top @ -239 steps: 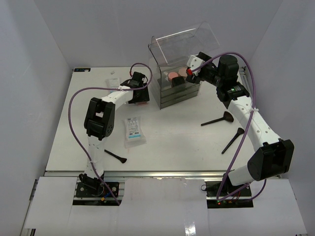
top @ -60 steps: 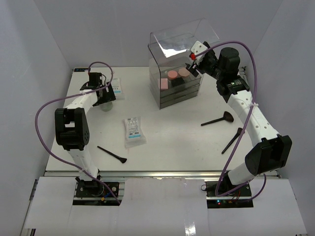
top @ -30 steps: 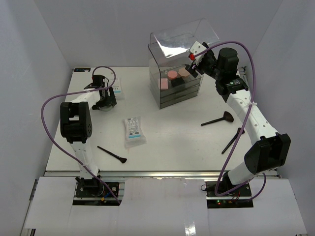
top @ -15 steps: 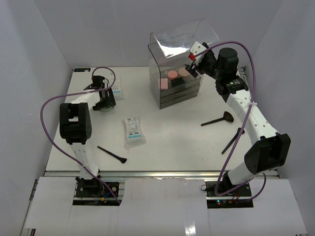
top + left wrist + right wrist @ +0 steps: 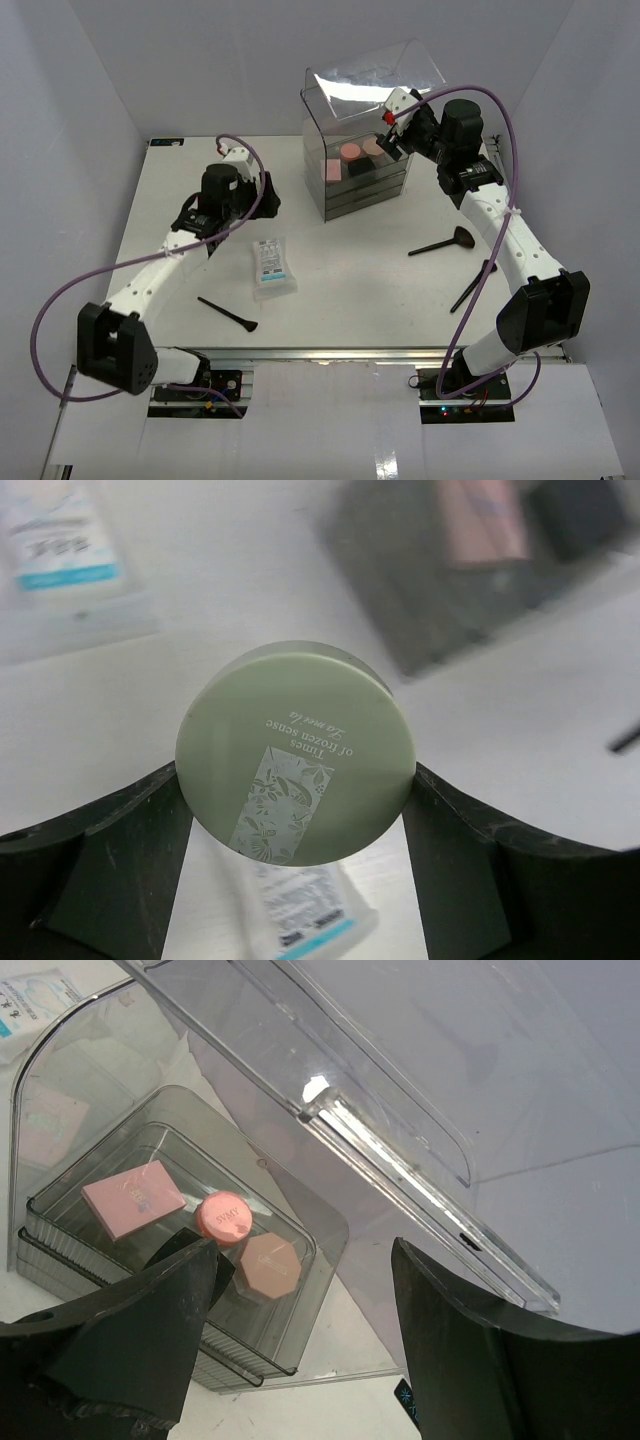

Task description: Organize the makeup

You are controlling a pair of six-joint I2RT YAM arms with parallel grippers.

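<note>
Green compact (image 5: pixel 295 752): clenched by its rim in the left end effector (image 5: pixel 300 785), flat printed face toward the wrist camera. It is held above the table (image 5: pixel 350 290), left of middle toward the far edge, with a white sachet (image 5: pixel 300 915) below it.

Already in the top tray of the clear box (image 5: pixel 345 205) at the far edge: pink square pad (image 5: pixel 133 1198), round pink compact (image 5: pixel 224 1217), octagonal compact (image 5: pixel 269 1265). Loose on the table: small brush (image 5: pixel 227 314) toward the near-left corner and two brushes (image 5: pixel 441 243) by the right edge.

Right end effector (image 5: pixel 300 1290): fingers spread wide, clamping nothing, up at the raised lid (image 5: pixel 400 1150) of the box.

Risks:
- The grip is two contacts on a round edge, so the compact could pivot or slip out during a fast swing to the box.
- The lid looks propped rather than gripped. If the right arm shifts, it may drop onto the left arm or the tray.
- Both arms would meet at the box opening, so a collision is likely on a careless approach.
- The tray's free space is small, and a drop could knock the pieces already inside.

Hard to see:
- The compact is hidden under the left wrist in the top view.
- Left wrist background is blurred, so clearance to the box is unclear.
- Cannot tell whether the right fingers touch the lid.
- Contents of the dark lower drawers are not visible.
</note>
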